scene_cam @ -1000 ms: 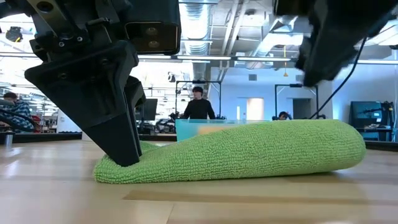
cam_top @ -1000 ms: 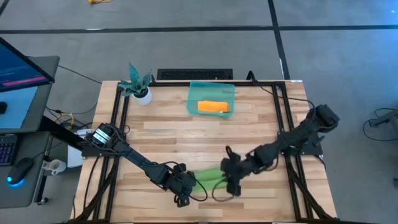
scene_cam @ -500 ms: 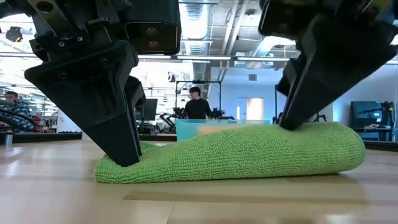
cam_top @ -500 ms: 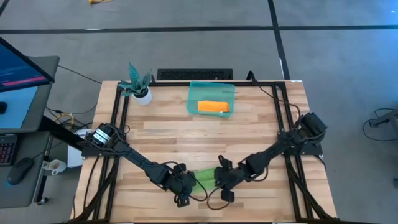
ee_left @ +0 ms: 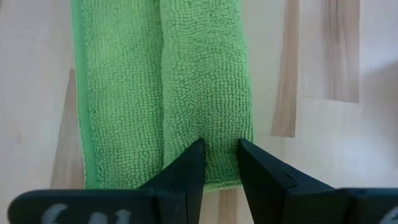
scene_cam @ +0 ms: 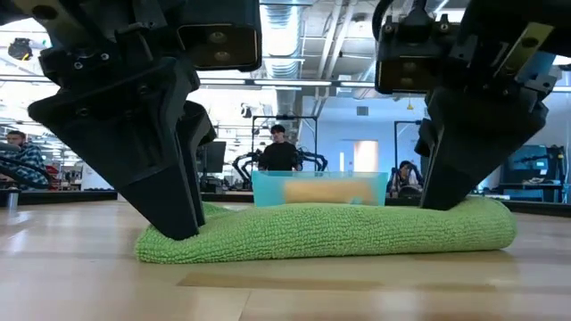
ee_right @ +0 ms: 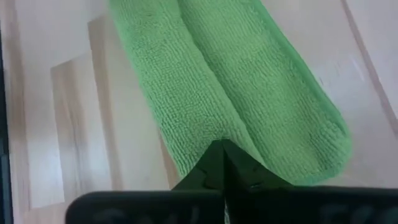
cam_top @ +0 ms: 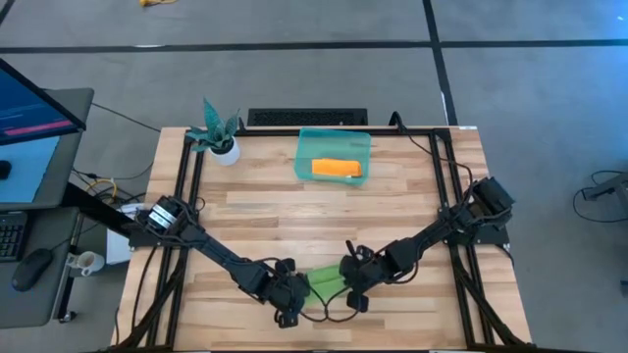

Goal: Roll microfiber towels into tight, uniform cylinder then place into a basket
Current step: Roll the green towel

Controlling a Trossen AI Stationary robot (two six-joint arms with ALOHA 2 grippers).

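Observation:
A green towel [cam_top: 326, 282], folded into a long strip of two ridges side by side, lies flat on the table near its front edge. My left gripper [ee_left: 219, 163] is shut on the strip's left end [scene_cam: 169, 241]. My right gripper [ee_right: 221, 155] is shut on its right end [scene_cam: 482, 218]. The low view shows both coming down from above, left gripper [scene_cam: 183, 227] and right gripper [scene_cam: 446, 201]. The teal basket [cam_top: 304, 147] stands at the far middle of the table with the rolled orange towel [cam_top: 337, 169] inside it. My left gripper pinches one ridge of the strip [ee_left: 217, 134] between its two fingers, close to the left end. The fingers slant steeply down and lie along the strip. The towel stays on the table. My right gripper has its fingertips [ee_right: 214, 163] closed together on one ridge, beside the groove, near the right end. It slants steeply down from above. How much cloth lies between the tips is hidden. The end lies pressed flat on the table.
A potted plant [cam_top: 218, 132] stands at the far left corner. Black rails [cam_top: 186, 196] run along both sides of the table. Bare wood lies between the towel and the basket. In the low view a person [scene_cam: 279, 152] stands in the room behind.
My right gripper has come down and a little toward the table's left onto the towel's right end, and has shut there. That end, which bulged high, now lies flattened. My left gripper has kept its hold at the left end.

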